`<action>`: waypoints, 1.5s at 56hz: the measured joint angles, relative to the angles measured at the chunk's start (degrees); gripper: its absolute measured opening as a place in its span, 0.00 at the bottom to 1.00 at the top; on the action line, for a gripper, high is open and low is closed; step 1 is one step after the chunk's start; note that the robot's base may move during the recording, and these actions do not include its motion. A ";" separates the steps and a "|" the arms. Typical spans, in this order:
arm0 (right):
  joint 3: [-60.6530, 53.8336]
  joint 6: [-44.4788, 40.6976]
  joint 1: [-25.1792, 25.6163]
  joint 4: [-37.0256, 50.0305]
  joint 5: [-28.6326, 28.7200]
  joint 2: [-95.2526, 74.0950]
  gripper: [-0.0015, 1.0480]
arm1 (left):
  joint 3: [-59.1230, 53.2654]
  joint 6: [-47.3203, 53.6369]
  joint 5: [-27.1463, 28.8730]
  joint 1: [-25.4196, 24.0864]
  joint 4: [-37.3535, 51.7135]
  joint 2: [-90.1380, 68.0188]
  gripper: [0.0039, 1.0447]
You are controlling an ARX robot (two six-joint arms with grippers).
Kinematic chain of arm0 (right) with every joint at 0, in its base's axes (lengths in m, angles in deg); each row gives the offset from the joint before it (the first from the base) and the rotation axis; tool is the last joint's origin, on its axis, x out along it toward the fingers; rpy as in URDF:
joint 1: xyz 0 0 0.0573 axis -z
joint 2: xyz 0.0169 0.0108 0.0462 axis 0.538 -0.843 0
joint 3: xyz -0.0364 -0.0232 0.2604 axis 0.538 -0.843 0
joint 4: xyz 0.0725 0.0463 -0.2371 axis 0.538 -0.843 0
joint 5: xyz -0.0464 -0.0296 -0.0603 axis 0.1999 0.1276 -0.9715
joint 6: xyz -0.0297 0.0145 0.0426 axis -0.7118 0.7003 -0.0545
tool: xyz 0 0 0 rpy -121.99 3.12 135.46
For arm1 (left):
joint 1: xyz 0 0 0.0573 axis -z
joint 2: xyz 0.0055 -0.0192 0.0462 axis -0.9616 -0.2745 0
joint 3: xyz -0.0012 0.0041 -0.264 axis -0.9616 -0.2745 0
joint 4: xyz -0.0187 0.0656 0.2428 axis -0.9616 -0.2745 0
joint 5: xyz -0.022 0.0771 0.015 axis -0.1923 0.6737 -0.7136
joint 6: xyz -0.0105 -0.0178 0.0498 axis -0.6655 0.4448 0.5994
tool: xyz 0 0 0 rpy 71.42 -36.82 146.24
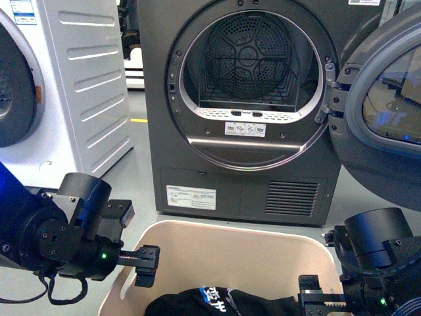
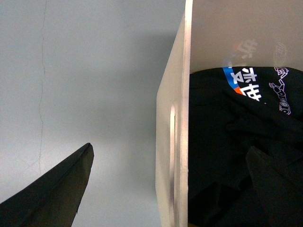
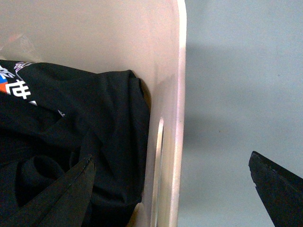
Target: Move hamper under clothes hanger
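The cream hamper [image 1: 223, 228] stands on the floor right in front of me, with black clothes [image 1: 210, 299] bearing a blue and white print inside. My left gripper [image 1: 148, 264] is open and straddles the hamper's left wall [image 2: 177, 94] by its slot handle [image 2: 173, 137]. One finger [image 2: 57, 194] is outside and the other is over the clothes. My right gripper [image 1: 313, 296] is open too and straddles the right wall [image 3: 180, 71] at its slot handle [image 3: 159, 142]. Neither gripper's fingers touch the wall. The clothes hanger is out of view.
A dark grey dryer [image 1: 197, 131] stands just behind the hamper. Its round door [image 1: 388, 99] is swung open to the right. A white washing machine [image 1: 79, 85] stands at the left. Grey floor [image 2: 94, 71] lies on both sides of the hamper.
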 joint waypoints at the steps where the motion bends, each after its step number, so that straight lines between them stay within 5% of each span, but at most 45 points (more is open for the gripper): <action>1: 0.02 0.02 0.04 0.00 0.00 -0.04 0.92 | 0.09 0.00 0.04 0.02 0.00 -0.07 0.94; 21: 1.16 0.28 0.74 -0.24 -0.31 -1.49 0.92 | 0.92 0.00 0.26 0.57 -0.22 -1.90 0.94; 36: 1.16 0.79 0.83 -0.24 -1.14 -1.49 0.55 | 0.92 0.04 1.75 0.76 0.28 -2.08 0.48; 48: 0.90 0.81 0.81 -0.33 0.09 -1.14 0.11 | -0.07 0.00 2.23 1.22 0.35 -0.92 0.04; 51: 0.42 1.25 0.83 -0.66 0.13 -0.35 0.03 | -0.85 -0.04 2.27 1.51 0.24 0.04 0.04; 84: -3.58 0.61 1.79 -2.10 2.25 11.08 0.03 | -7.13 0.39 2.75 1.46 -0.48 11.34 0.04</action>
